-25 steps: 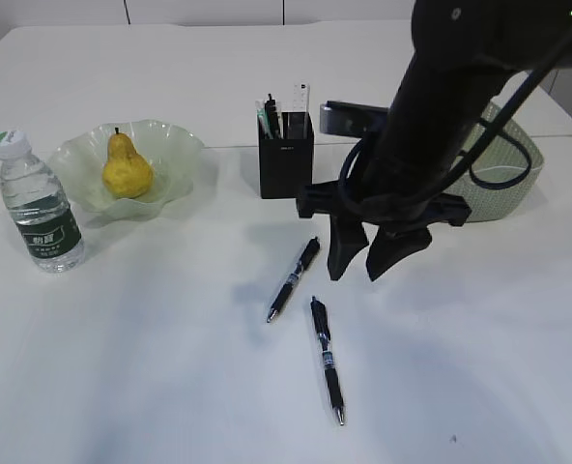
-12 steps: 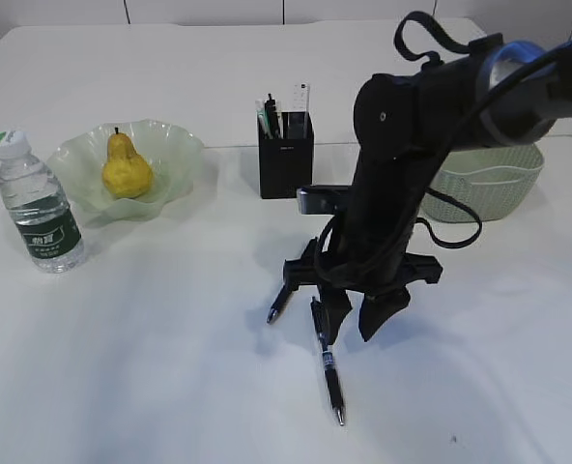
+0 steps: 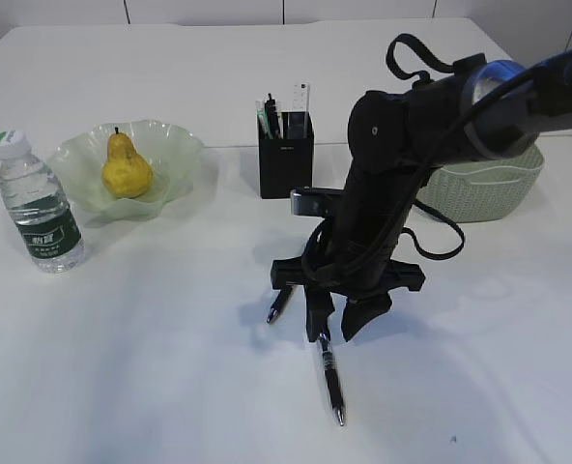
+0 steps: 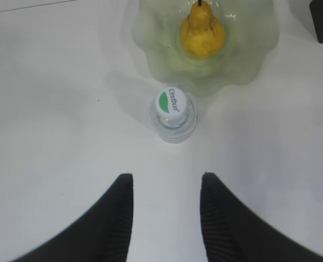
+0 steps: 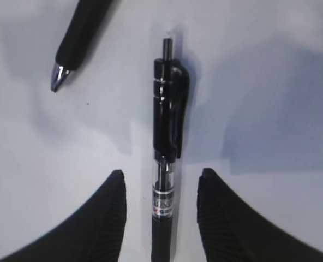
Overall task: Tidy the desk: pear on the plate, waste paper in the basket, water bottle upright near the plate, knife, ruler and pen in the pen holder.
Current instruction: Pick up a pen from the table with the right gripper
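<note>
Your right gripper [image 3: 336, 324] is down at the white desk [image 3: 151, 367] with its jaws parted on either side of a black pen [image 5: 166, 164], not yet closed on it; a second pen [image 5: 79, 38] lies just beside it. Your left gripper [image 4: 166, 191] hangs open and empty above the upright water bottle [image 4: 173, 114]. That bottle stands near the green plate [image 3: 175, 150] holding the pear [image 3: 126, 168], and the black pen holder [image 3: 285, 155] and the basket [image 3: 499, 179] sit farther back.
</note>
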Tool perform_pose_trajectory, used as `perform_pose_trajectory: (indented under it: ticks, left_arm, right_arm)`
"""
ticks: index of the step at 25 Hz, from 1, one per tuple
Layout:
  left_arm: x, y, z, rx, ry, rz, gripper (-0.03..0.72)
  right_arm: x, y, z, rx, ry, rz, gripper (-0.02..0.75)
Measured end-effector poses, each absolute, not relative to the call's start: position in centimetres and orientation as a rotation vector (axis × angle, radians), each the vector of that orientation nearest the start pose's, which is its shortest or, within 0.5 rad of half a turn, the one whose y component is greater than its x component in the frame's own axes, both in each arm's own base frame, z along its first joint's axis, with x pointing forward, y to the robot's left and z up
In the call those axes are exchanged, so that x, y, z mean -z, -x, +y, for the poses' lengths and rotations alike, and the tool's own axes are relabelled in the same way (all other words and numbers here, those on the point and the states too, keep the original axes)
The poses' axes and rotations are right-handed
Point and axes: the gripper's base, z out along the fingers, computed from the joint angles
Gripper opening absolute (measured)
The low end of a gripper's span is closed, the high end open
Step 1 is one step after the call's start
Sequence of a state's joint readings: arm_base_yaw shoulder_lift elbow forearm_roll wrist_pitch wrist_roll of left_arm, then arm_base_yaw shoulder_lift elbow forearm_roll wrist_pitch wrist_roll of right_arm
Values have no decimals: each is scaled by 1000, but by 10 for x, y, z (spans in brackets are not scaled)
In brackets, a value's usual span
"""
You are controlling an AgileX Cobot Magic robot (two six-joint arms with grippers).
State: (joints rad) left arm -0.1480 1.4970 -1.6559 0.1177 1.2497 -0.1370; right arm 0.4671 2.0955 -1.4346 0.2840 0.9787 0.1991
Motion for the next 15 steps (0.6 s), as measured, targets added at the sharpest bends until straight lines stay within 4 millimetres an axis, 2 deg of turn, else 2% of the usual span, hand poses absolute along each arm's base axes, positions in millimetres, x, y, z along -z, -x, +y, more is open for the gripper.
perform_pose_trajectory:
  ticks: [15]
  left_arm:
    - [-414, -302, -35, -50, -20, 2565, 273]
  right_arm:
    - [-133, -348, 201, -364, 171, 3189, 352]
